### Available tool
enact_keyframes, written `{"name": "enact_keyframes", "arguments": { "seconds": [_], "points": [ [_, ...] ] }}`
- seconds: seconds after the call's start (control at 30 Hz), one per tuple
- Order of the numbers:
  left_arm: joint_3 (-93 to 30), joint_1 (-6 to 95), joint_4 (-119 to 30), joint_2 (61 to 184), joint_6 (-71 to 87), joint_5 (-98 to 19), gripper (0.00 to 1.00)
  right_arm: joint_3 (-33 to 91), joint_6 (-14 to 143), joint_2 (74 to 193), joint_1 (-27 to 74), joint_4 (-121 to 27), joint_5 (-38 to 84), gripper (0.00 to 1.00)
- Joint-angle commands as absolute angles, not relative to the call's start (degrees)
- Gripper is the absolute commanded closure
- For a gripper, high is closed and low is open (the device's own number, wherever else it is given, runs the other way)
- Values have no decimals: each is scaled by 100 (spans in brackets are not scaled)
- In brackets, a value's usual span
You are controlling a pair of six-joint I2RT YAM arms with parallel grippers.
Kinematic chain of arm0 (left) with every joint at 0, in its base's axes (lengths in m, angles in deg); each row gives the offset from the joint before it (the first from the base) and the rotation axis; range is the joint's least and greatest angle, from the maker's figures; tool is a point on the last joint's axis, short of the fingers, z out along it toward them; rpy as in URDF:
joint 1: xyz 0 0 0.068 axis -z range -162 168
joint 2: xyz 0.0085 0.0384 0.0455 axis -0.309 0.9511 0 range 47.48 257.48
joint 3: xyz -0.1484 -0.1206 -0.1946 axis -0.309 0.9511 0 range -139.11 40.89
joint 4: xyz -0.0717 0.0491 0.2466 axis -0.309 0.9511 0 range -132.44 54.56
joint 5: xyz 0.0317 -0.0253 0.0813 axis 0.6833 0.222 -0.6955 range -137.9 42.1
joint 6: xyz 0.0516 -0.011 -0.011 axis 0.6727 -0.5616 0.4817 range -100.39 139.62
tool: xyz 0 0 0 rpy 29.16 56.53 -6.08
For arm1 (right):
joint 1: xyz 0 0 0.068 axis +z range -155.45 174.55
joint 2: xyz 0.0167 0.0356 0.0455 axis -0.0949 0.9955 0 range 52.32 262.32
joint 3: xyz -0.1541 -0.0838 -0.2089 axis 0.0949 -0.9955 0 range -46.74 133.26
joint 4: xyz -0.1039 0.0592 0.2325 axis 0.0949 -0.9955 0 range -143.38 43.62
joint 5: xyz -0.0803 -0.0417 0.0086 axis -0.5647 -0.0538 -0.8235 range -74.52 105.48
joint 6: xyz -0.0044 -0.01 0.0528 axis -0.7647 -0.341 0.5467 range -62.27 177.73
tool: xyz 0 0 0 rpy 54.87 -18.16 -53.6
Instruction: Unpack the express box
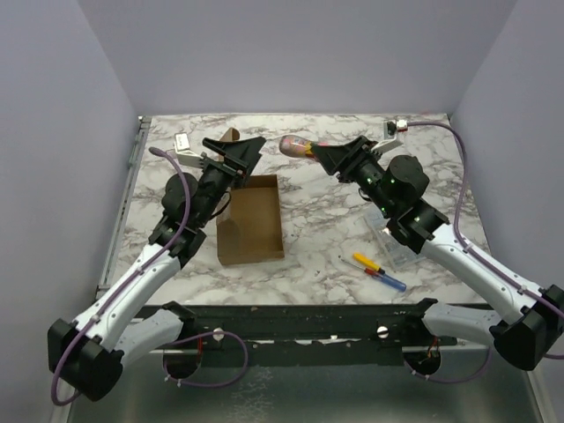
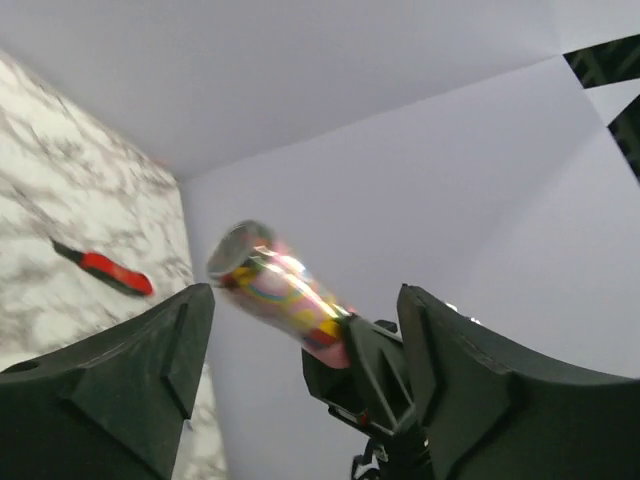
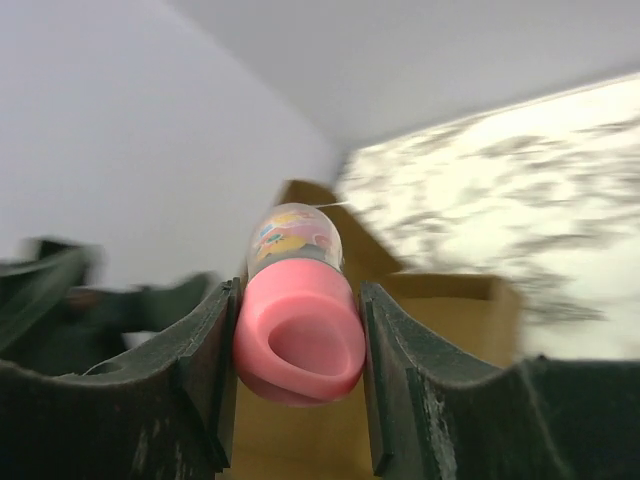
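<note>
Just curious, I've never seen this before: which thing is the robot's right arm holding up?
Start at the open brown express box in the middle of the marble table. Just beyond its far right corner, the right gripper clamps a tube. Unlike the pens nearby, it is stubby, pink-capped and rainbow-patterned.

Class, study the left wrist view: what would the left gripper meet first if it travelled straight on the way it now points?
Most likely the colourful bottle, held in the right gripper: it sits dead ahead between the left gripper's fingers. Depth is unclear, so it could pass beside it.
</note>
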State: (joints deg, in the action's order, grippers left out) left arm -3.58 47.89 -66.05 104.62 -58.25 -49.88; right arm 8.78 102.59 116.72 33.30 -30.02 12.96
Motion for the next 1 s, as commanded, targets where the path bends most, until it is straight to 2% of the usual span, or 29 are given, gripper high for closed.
{"name": "enact_keyframes", "arguments": {
  "seconds": [0.0, 0.17, 0.37, 0.7, 0.97],
  "points": [
    [-1476, 4630, -4766, 9815, -3451, -5225, 17, 1330, 9015, 11740, 3162, -5370, -490, 100],
    [-2084, 4621, -3599, 9539, -1611, -5306, 13, 2171, 8128, 12512, 2915, -7039, -637, 100],
    [-2323, 4623, -2888, 9153, -344, -5330, 12, 3654, 7646, 14024, 2741, -9015, -717, 100],
    [-2494, 4617, -2385, 8678, -102, -5441, 11, 4583, 7212, 15563, 2488, -9231, -455, 100],
    [-2545, 4621, -2339, 8522, -74, -5420, 11, 4419, 7224, 15881, 2482, -8995, -126, 96]
  ]
}}
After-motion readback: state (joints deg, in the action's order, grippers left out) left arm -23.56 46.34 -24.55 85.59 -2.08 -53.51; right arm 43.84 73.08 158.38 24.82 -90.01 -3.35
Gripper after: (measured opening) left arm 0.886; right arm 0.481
